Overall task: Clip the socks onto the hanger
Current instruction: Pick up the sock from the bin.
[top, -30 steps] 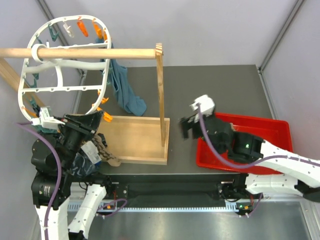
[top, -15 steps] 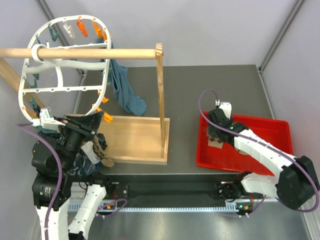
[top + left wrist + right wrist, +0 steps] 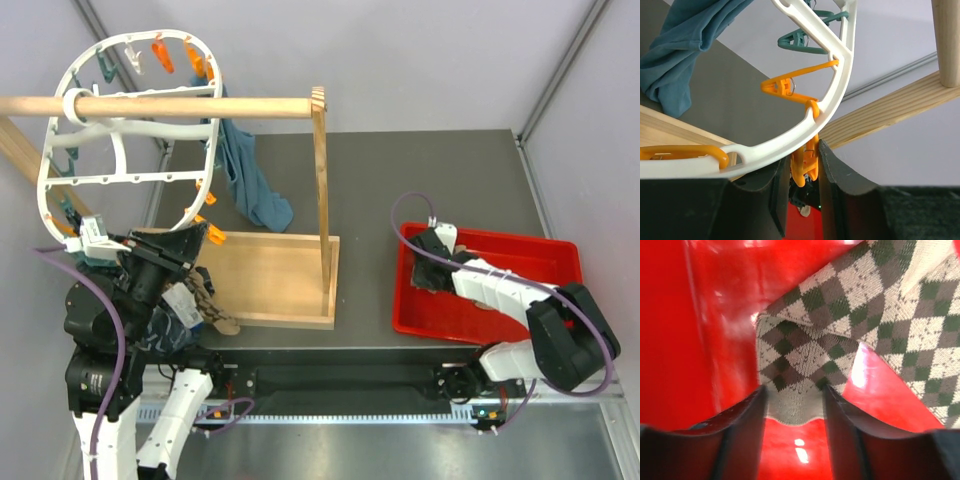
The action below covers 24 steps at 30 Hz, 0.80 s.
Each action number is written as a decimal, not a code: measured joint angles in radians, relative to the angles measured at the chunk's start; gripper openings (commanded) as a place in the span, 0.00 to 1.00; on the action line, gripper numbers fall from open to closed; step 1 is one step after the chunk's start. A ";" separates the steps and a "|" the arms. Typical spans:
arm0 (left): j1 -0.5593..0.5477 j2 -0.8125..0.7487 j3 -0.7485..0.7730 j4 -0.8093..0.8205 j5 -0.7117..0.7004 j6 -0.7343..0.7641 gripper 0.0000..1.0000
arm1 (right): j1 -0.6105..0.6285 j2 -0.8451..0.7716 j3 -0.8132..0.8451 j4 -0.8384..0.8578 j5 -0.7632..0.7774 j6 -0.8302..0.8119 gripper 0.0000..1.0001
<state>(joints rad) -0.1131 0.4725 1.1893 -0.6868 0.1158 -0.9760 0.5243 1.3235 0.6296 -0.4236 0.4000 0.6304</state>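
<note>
1. An argyle sock (image 3: 805, 355) lies in the red tray (image 3: 685, 340), its pale cuff edge pointing to the bottom of the right wrist view. A second sock (image 3: 920, 315) fills the upper right of that frame and overlaps the first.
2. The right tool (image 3: 794, 395) is down in the tray with its fingers moderately apart. The cuff edge sits in the gap, not pinched.
3. From above, the tray is at the lower right of the dark worktop (image 3: 420, 170).
4. A third sock (image 3: 208, 300) shows at the lower left, beside the left tool (image 3: 160, 255).
5. The left tool is narrow, closed about an orange peg (image 3: 804, 170) that hangs from the rim of the hanger (image 3: 832, 100).
6. The hanger's ring is on the wooden rod (image 3: 200, 105) at the upper left, and a teal cloth (image 3: 250, 185) hangs from the hanger.
</note>
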 measured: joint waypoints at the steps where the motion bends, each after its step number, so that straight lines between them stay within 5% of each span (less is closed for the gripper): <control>1: 0.000 0.000 0.000 0.000 0.000 0.000 0.00 | -0.002 0.005 0.000 0.018 -0.002 0.006 0.36; 5: 0.000 0.000 0.000 0.002 0.001 -0.001 0.00 | -0.029 0.018 -0.002 0.062 -0.010 0.020 0.17; 14: 0.000 -0.004 0.000 0.005 0.004 -0.001 0.00 | -0.070 -0.208 -0.045 0.048 -0.055 0.023 0.00; 24: -0.001 -0.006 0.000 0.006 0.007 -0.001 0.00 | -0.085 -0.553 -0.008 -0.014 -0.070 0.087 0.06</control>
<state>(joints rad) -0.1139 0.4667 1.1893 -0.6807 0.1226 -0.9771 0.4389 0.7704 0.6220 -0.4377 0.3302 0.7177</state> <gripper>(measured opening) 0.299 0.056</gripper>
